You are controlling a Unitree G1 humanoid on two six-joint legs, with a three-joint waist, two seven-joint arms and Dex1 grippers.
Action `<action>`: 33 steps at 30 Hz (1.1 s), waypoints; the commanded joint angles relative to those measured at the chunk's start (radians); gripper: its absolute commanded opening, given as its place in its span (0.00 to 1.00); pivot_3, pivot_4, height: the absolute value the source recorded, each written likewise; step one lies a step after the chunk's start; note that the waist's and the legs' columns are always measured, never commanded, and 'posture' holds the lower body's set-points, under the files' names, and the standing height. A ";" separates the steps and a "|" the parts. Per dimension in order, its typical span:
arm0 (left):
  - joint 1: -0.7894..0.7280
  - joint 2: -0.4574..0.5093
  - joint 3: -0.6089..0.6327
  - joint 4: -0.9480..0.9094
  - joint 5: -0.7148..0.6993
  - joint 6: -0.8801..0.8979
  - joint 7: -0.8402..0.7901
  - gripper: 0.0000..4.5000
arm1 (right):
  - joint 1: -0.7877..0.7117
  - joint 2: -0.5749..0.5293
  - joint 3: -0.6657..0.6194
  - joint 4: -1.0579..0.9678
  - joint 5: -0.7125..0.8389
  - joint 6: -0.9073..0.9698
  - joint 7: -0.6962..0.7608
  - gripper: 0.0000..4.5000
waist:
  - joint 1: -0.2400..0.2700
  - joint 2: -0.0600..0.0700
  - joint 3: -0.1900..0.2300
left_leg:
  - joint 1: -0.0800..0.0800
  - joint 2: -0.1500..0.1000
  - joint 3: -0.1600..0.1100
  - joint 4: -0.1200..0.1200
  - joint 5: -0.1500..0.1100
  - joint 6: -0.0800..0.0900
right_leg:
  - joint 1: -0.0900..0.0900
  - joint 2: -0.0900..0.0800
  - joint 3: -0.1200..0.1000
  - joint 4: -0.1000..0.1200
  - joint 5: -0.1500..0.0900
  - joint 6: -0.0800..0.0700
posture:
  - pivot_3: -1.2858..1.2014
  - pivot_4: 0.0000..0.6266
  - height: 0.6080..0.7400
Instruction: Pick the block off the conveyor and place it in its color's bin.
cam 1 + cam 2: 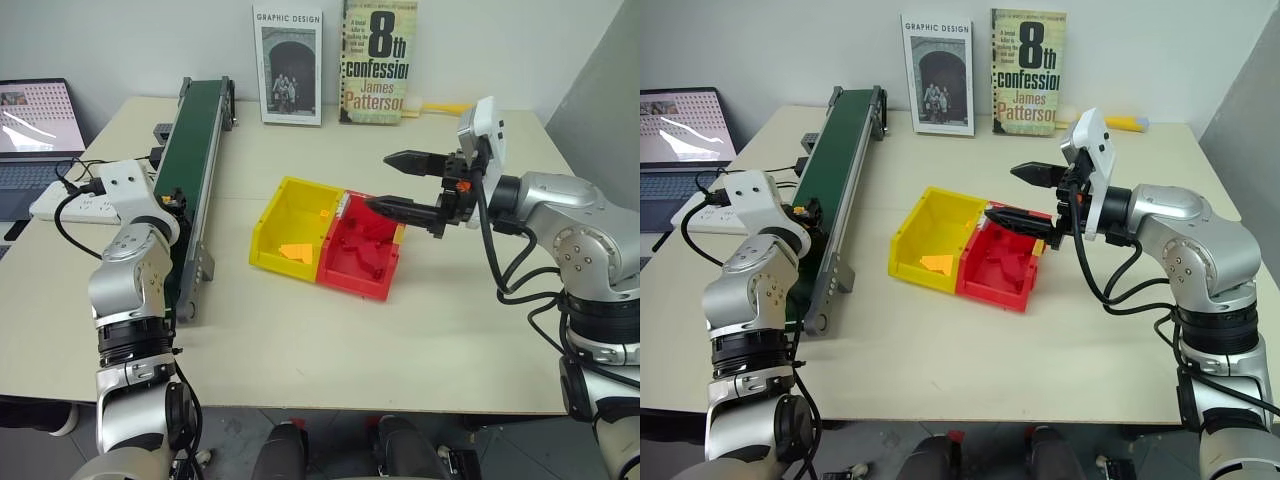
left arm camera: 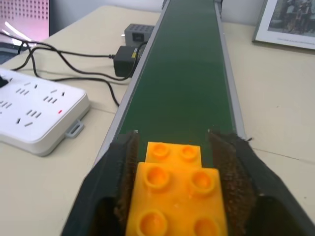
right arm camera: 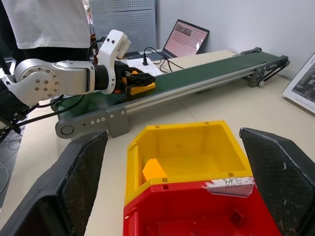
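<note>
Your left gripper [image 2: 177, 196] has its fingers clamped on the yellow-orange block [image 2: 177, 199] on the green conveyor [image 2: 189, 73]. Your right gripper [image 1: 395, 183] hangs with fingers wide over the red bin [image 1: 360, 255].

Yellow-orange block [image 2: 177, 196], dark green conveyor [image 2: 189, 73], yellow bin [image 1: 290, 225], red tray [image 1: 360, 255]

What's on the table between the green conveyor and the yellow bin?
Nothing: bare table separates the conveyor from the yellow bin, seen in both eye views.
</note>
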 commanded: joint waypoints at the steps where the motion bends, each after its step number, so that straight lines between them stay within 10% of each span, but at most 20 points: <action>1: -0.002 -0.008 0.009 -0.092 -0.017 0.027 0.010 0.34 | -0.025 -0.016 -0.031 -0.020 0.007 -0.015 -0.003 1.00 | 0.001 0.000 0.000 | 0.000 0.000 0.000 0.000 0.000 0.000 | 0.000 0.000 0.000 0.000 0.000 0.000 | 0.52 0.24 1.00; 20: -0.144 0.012 -0.479 -0.045 -0.008 0.016 -0.509 0.34 | 0.019 -0.126 0.024 -0.216 -0.051 0.106 -0.080 1.00 | -0.006 0.000 0.000 | 0.001 -0.001 0.000 -0.001 0.001 -0.002 | 0.001 0.003 0.000 -0.002 0.000 0.000 | 0.52 0.24 1.00; 33: -0.179 0.118 -0.460 -0.035 0.005 0.010 -0.666 0.97 | 0.081 -0.169 -0.015 -0.214 -0.047 0.098 -0.094 1.00 | -0.003 0.000 0.000 | -0.001 -0.001 0.000 0.000 0.000 0.000 | 0.001 0.003 0.000 -0.003 0.000 0.000 | 0.52 0.24 1.00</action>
